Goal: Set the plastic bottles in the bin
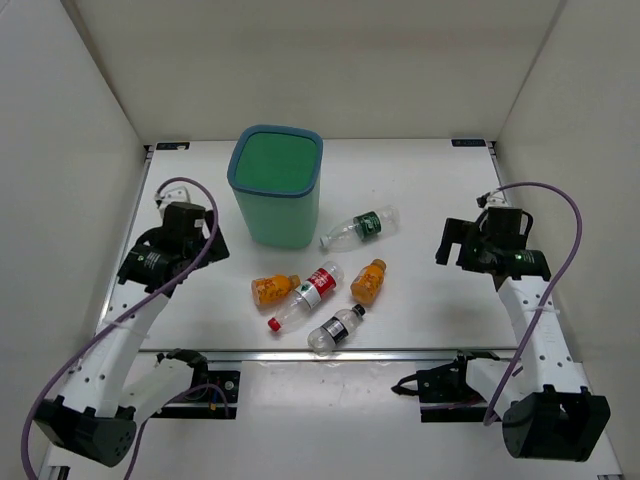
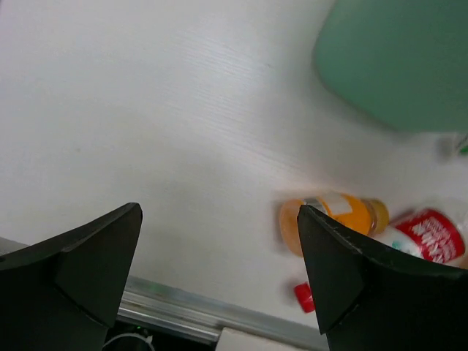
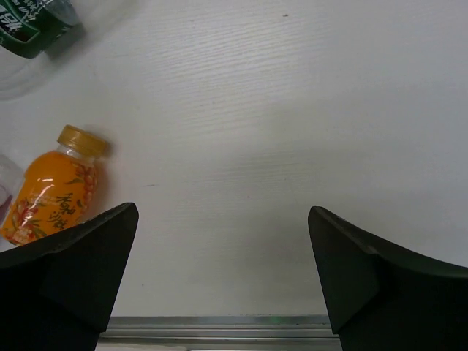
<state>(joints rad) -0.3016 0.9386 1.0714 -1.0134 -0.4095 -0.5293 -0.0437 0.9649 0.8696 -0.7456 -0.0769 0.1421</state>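
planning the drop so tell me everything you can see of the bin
The bin is a tall teal-green plastic wastebasket with a rounded-square mouth and a darker blue-teal rim. It stands upright on the table, far and left of centre, mouth open upward, nothing showing inside. The green-label bottle lies close by its right base; whether the cap touches it cannot be told.

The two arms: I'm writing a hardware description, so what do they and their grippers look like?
Both the left arm and right arm have white links with black joints and bases. A purple cable loops along each. The left gripper and right gripper have matte black, wedge-shaped fingers.
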